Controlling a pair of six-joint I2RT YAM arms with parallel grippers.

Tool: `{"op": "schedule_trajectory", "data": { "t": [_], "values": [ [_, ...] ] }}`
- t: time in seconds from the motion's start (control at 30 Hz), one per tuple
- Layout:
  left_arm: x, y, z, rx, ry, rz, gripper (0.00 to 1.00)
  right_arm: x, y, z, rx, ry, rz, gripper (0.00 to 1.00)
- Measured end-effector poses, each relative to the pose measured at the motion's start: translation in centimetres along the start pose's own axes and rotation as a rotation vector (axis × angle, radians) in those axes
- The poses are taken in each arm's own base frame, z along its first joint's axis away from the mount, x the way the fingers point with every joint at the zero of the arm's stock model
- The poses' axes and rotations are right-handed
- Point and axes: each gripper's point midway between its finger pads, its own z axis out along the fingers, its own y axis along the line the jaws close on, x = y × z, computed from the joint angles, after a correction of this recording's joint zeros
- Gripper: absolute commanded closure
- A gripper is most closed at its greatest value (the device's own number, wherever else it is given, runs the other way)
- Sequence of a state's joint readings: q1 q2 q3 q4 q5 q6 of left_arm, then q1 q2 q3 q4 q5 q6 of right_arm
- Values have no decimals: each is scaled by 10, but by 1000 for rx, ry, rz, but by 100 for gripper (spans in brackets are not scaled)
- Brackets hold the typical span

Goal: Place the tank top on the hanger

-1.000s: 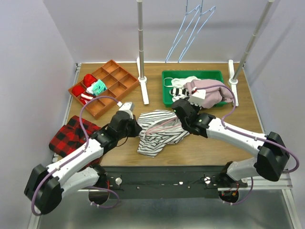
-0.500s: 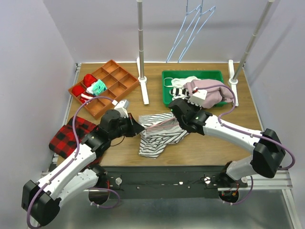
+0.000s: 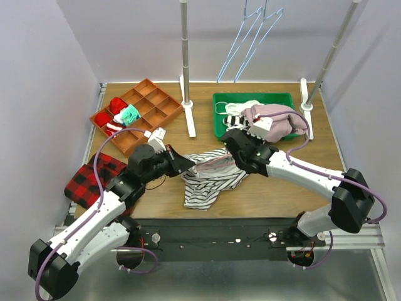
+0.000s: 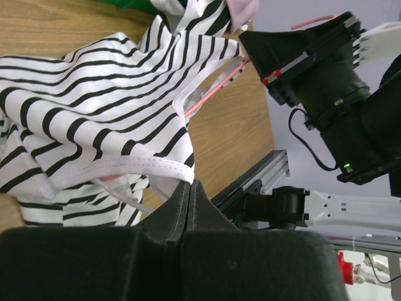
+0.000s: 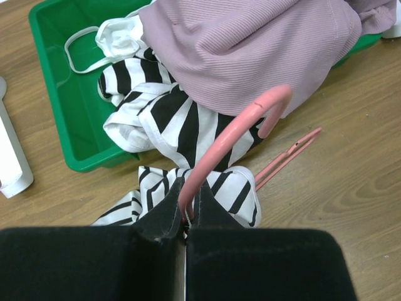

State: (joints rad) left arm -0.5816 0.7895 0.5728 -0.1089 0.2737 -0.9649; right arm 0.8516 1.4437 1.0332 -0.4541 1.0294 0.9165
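**Top external: both arms meet at the tank top, mid-table**

The green bin [image 5: 53,94] at back right holds a mauve garment [image 5: 250,44] heaped over a bold striped garment [image 5: 160,116], with a white strappy piece [image 5: 116,37] beside them. The orange tray [image 3: 156,106] at back left has red items [image 3: 118,105] and a teal one [image 3: 130,114] in its left compartments.

The left wrist view shows what the overhead hides. The left gripper [image 4: 188,188] is pinched tight on the white hem of the tank top [image 4: 94,88], and the cloth rises to the fingers in folds. A pink wire runs out from between the folds toward the other arm. In the right wrist view, the right gripper [image 5: 187,210] is clamped on the hanger [image 5: 233,132] just below its hook, which curves up in front of the bin.

Only the overhead shows the whole layout. The tank top lies crumpled on the table [image 3: 282,182] between the two grippers, just in front of the bin. A red plaid cloth [image 3: 91,179] sits at the near left under the left arm.

Since a second ago, the left gripper has turned and risen. It has lifted the tank top's left edge and pulled the cloth into a narrower bunch. The right gripper has stayed almost still.
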Motion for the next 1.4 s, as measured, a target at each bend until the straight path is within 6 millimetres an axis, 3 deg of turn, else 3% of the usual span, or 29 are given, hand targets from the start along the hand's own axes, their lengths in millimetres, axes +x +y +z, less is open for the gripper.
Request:
{"op": "schedule_trajectory", "data": {
  "t": [0.1,0.27,0.67,0.87,1.07,1.4],
  "values": [
    [-2,-1,4,3,-5,-8,100,-1,2,-1,-6,4,3,99],
    [2,19,12,-74,9,-7,100,-5,6,-4,-28,15,20,99],
    [-5,57,4,-254,-31,88,98,-10,13,-10,-72,39,43,99],
    [-14,49,1,-255,-34,138,99,-14,17,-11,-79,36,54,99],
    [-25,23,-1,-191,-43,168,100,-11,23,-7,-74,40,45,99],
    [-22,8,-1,-124,-19,153,100,-18,41,-6,-87,40,63,99]
  ]
}}
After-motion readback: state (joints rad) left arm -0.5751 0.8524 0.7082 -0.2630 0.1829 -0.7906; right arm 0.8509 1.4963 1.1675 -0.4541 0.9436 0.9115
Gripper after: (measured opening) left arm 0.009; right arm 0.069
